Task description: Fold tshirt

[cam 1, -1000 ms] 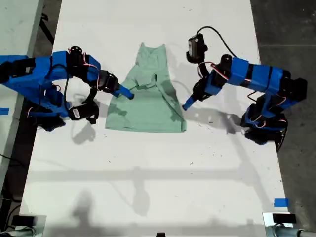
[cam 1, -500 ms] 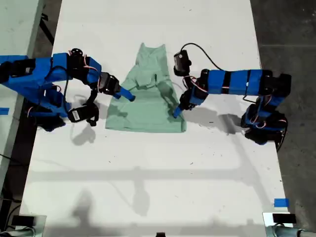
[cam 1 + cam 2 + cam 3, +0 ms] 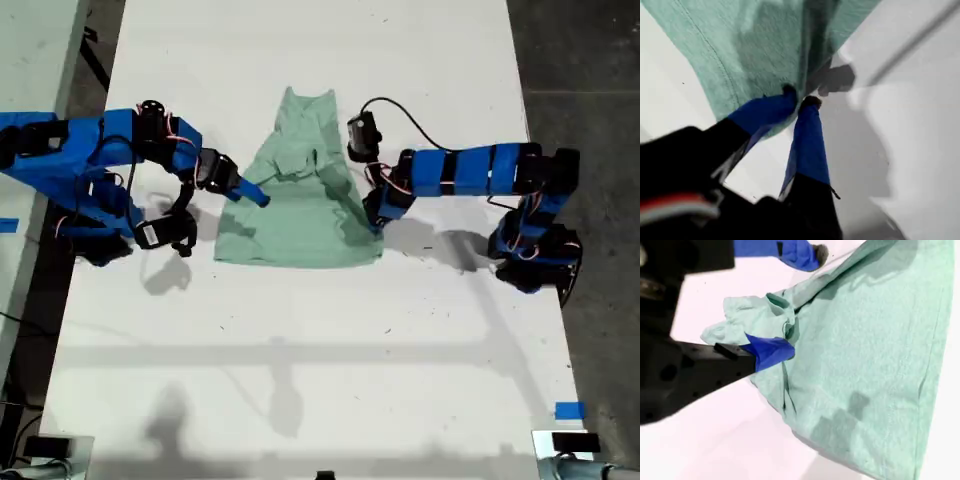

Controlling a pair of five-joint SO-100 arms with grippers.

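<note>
Only one tshirt point(image 3: 300, 200) on the white desk point(image 3: 320, 340), two pincers at its side edges: first pincer point(image 3: 801, 98) nearly closed on the hem, second pincer point(image 3: 790, 300) open over bunched cloth.

My first claw point(image 3: 801, 100) reaches in from the exterior view's right on a nearly level arm, blue fingertips almost together, pinching a cloth edge. My second claw point(image 3: 795, 300) extends from the exterior view's left, fingers spread wide, lower finger point(image 3: 771, 351) laid on cloth.
</note>
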